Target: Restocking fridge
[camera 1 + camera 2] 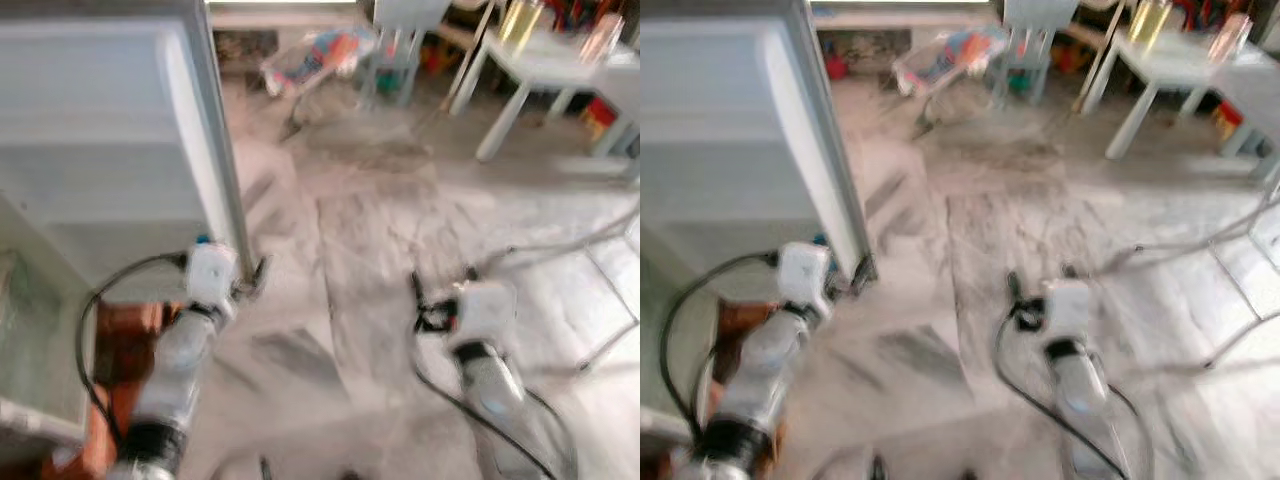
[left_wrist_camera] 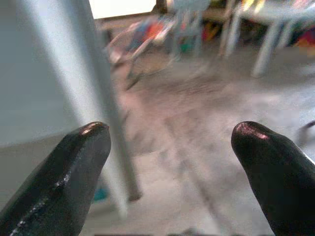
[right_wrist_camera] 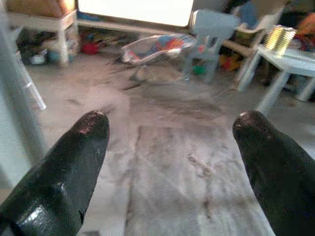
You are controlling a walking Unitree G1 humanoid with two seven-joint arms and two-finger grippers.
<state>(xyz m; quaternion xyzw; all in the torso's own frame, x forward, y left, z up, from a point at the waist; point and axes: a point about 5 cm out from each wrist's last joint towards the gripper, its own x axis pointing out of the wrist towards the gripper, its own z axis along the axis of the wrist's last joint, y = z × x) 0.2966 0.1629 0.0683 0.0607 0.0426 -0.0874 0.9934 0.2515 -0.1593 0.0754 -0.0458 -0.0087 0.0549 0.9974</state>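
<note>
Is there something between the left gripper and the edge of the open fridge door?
Nothing visible stands between them. The left gripper, fingers open, is right beside the lower edge of the fridge door, with only bare floor around it.

No words or numbers can be read anywhere here (the pictures are too blurry to make out any letters).

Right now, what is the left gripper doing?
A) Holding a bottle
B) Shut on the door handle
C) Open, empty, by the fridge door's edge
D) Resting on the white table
C: the left gripper sits beside the fridge door edge, and its fingers stand wide apart with nothing between them.
</note>
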